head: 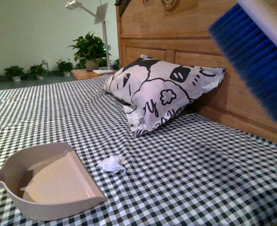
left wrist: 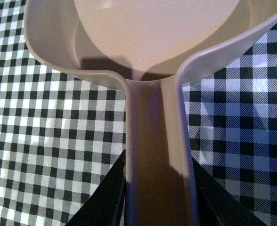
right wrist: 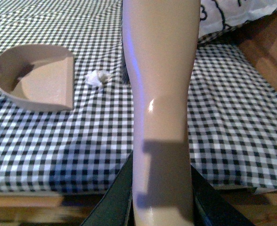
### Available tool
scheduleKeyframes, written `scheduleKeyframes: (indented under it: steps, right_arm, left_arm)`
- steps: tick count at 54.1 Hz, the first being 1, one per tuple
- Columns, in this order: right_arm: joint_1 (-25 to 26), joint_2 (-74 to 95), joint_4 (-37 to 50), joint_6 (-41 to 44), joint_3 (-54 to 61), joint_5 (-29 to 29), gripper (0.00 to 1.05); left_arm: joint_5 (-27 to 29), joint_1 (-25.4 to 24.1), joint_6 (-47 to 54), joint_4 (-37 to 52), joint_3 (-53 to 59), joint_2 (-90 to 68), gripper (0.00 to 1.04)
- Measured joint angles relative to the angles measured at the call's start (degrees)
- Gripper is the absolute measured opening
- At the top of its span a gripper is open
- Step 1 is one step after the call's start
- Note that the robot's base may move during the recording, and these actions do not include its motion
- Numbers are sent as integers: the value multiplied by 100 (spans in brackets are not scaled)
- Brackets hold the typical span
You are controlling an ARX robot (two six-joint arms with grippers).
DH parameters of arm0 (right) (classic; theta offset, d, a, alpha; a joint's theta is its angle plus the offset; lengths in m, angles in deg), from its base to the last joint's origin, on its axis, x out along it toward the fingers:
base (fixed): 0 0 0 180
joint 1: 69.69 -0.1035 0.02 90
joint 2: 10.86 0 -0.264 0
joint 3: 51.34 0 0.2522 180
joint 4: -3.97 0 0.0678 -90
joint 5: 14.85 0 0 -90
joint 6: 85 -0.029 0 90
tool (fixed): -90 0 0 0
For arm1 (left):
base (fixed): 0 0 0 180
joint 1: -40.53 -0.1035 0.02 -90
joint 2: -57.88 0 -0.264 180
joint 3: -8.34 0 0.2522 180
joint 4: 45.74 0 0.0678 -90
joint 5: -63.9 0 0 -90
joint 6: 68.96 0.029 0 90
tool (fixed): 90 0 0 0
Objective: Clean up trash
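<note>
The trash (head: 111, 164), a small crumpled white tissue wad, lies on the checked bedsheet just right of the beige dustpan's (head: 49, 186) open mouth; the right wrist view also shows the trash (right wrist: 97, 77) beside the dustpan (right wrist: 37, 77). My left gripper (left wrist: 159, 197) is shut on the dustpan handle (left wrist: 155, 141), black fingers pressed to both sides. The brush (head: 258, 56), with blue bristles, hangs high at the upper right, well above the bed. My right gripper (right wrist: 162, 202) is shut on the brush's beige handle (right wrist: 159, 70).
A black-and-white cartoon-print pillow (head: 159, 92) leans against the wooden headboard (head: 176, 33) behind the trash. The black-and-white checked sheet (head: 199, 179) covers the bed. Potted plants (head: 89, 49) and a lamp stand far back at the left.
</note>
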Motion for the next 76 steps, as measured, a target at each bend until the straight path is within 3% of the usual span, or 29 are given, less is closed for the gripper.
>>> scheduleKeyframes:
  steps: [18, 27, 41, 51, 76]
  right_arm:
    - [-868, 1394, 448, 129, -876, -393, 19]
    - [-1436, 2881, 706, 619, -1373, -1091, 19]
    - [-1799, 4629, 1143, 1373, -1991, -2369, 19]
    - [-2221, 5639, 1344, 1602, -2420, -2723, 19]
    - [-2319, 7117, 662, 1685, -3543, -3268, 19]
  left_arm:
    - [74, 7, -2, -286, -372, -267, 28]
    - [94, 55, 0, -400, -516, -354, 28]
    - [107, 83, 2, -485, -579, -378, 28]
    - [103, 90, 9, -525, -612, -385, 28]
    - [66, 94, 120, -699, -654, -387, 28]
